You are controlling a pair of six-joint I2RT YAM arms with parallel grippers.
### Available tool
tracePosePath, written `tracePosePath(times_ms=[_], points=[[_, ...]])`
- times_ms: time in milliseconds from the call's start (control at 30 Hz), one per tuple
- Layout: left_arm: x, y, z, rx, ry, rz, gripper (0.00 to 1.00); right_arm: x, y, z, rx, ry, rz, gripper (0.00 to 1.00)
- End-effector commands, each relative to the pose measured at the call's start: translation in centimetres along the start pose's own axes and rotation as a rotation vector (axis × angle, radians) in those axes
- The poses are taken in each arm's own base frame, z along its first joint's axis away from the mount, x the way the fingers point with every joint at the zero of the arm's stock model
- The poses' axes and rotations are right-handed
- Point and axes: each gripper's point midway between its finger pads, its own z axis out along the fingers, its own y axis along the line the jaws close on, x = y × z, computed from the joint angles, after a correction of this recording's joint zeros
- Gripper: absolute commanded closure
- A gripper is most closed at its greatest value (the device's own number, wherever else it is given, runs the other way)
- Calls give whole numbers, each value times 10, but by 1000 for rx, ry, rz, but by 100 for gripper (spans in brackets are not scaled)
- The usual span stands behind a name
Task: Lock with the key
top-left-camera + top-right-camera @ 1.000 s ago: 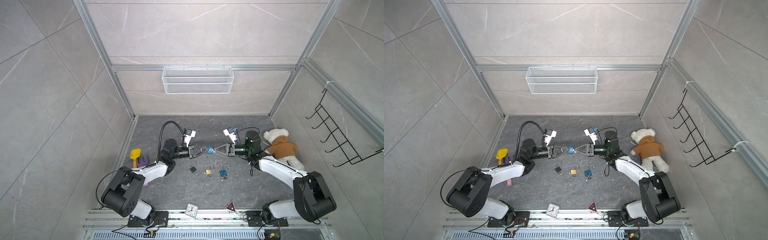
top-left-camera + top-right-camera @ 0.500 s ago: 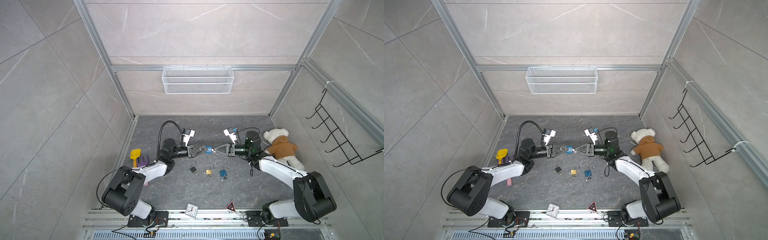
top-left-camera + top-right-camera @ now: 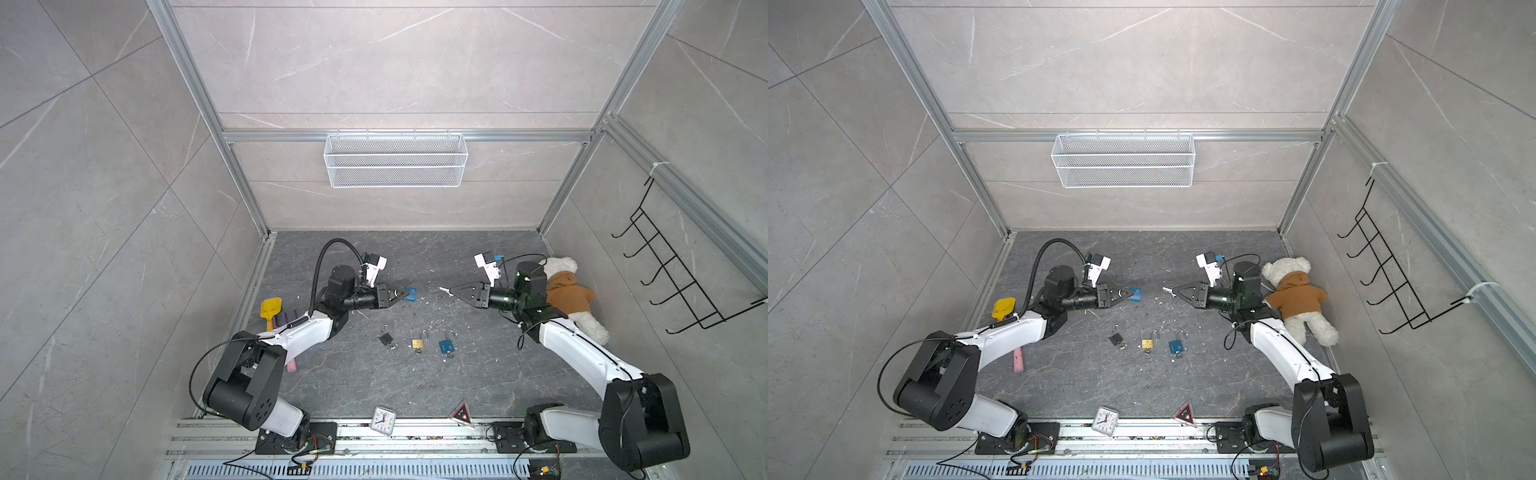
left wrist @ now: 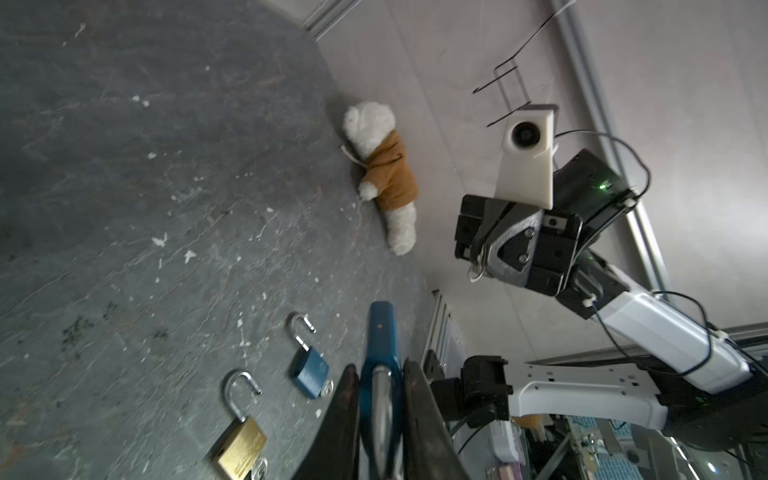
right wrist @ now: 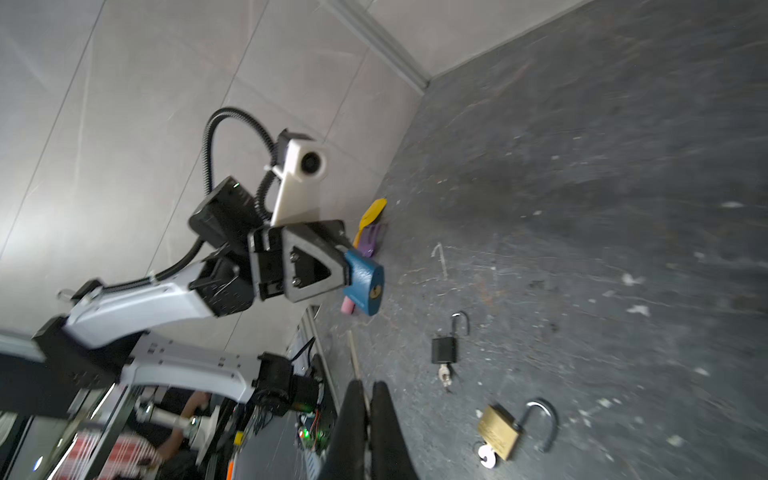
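Above the middle of the surface (image 3: 374, 386), my left end effector (image 3: 404, 294) is clamped on the blue padlock (image 3: 411, 294), lifted clear, its keyhole end turned toward my right arm. My right end effector (image 3: 452, 289) is pinched together on the key (image 3: 443, 289), tip pointing at that padlock across an open gap. Down on the surface lie a black padlock (image 3: 386, 338), a brass padlock (image 3: 418, 343) and a spare blue padlock (image 3: 445, 345), shackles open.

Four padlocks (image 3: 410, 294) (image 3: 386, 339) (image 3: 418, 344) (image 3: 445, 346) (two blue), one teddy bear (image 3: 567, 295), one clock (image 3: 383, 420).
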Motion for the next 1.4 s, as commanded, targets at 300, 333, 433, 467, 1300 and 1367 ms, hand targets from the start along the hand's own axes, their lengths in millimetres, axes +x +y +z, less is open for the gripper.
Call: tracePosePath(times_ms=[300,333,433,467,1300,1367], points=[[59,7,115,-4,610,40,100,20,-118,-57,523,-220,241,100],[63,9,120,-3,635,44,100,21,-123,-59,529,-235,250,100],[71,11,134,3,691,53,100,25,-134,-63,524,-271,281,100],[72,13,139,3,703,55,100,28,-139,-64,526,-276,293,100],[90,42,214,91,802,5,100,56,-188,-40,451,-271,356,100],[89,47,216,85,797,0,100,59,-192,-40,466,-264,361,100]])
